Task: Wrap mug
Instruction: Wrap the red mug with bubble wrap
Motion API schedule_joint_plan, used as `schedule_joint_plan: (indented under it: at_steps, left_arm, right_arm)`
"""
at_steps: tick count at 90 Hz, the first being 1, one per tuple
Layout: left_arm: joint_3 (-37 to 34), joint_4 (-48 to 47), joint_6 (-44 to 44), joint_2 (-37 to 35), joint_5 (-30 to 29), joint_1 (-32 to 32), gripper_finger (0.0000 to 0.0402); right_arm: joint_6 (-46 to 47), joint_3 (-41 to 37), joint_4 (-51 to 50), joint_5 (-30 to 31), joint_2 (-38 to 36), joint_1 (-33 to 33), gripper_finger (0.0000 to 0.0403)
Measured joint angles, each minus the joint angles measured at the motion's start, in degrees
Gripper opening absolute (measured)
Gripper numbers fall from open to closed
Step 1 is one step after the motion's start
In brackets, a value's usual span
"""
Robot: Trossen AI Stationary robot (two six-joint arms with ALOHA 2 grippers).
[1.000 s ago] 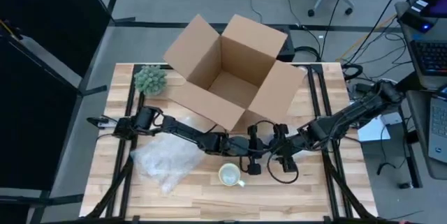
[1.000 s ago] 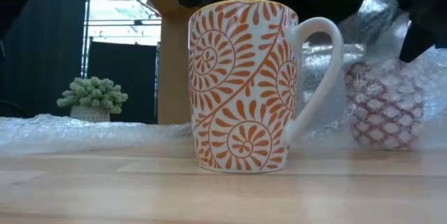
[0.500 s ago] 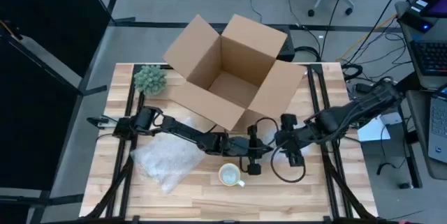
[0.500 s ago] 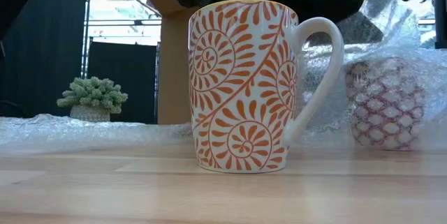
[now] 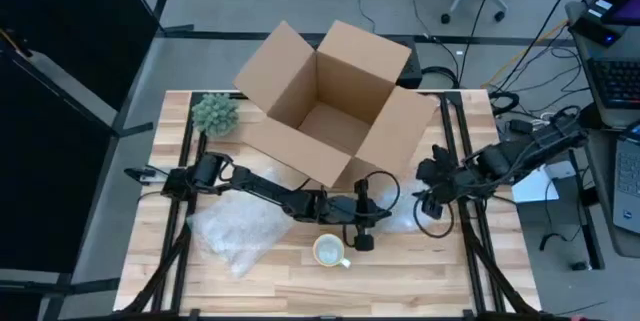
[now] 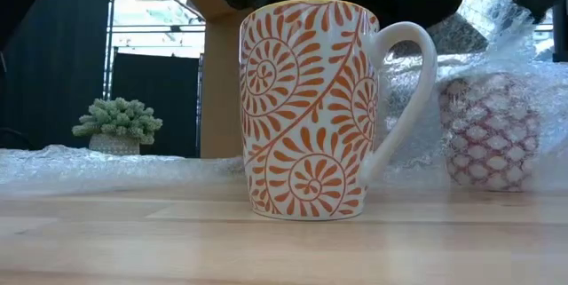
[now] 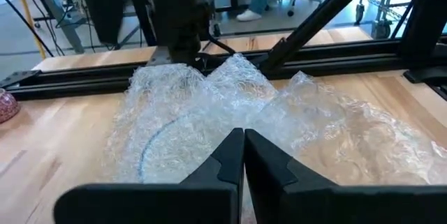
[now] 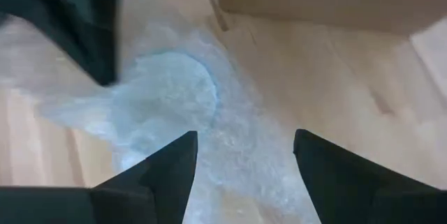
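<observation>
Mug stands bare near the table's front edge in the high view, while a second, wrapped mug lies in bubble wrap between the 2 grippers. Left gripper sits just behind the bare mug; right gripper hovers beside the box.

Low view shows the mug's orange pattern and the wrapped mug's red one.

Left wrist view shows its fingers pinched together on the wrap.

Right wrist view shows its fingers spread wide, empty. Tuck loose wrap snugly before releasing.
</observation>
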Motion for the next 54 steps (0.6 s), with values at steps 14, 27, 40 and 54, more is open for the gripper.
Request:
schedule_joint_plan:
  at_steps: [14, 27, 40, 54]
  left_arm:
    - [0.00, 0.00, 0.00, 0.00, 0.00, 0.02, 0.0000]
    - [0.00, 0.00, 0.00, 0.00, -0.01, 0.02, 0.0000]
    - [0.00, -0.02, 0.00, 0.00, -0.02, 0.00, 0.0000]
    - [0.26, -0.40, 0.05, -0.81, -0.09, -0.48, 0.0000]
  right_arm:
    - [-1.32, -5.14, 7.34, -0.31, 2.95, -1.68, 0.0224]
    - [-3.78, -5.71, 11.13, -0.33, 7.88, -3.43, 0.0224]
    - [-5.29, -5.68, 12.87, -1.23, 13.46, -4.11, 0.0224]
    - [-5.26, -5.66, 13.87, -1.31, 18.90, -4.11, 0.0224]
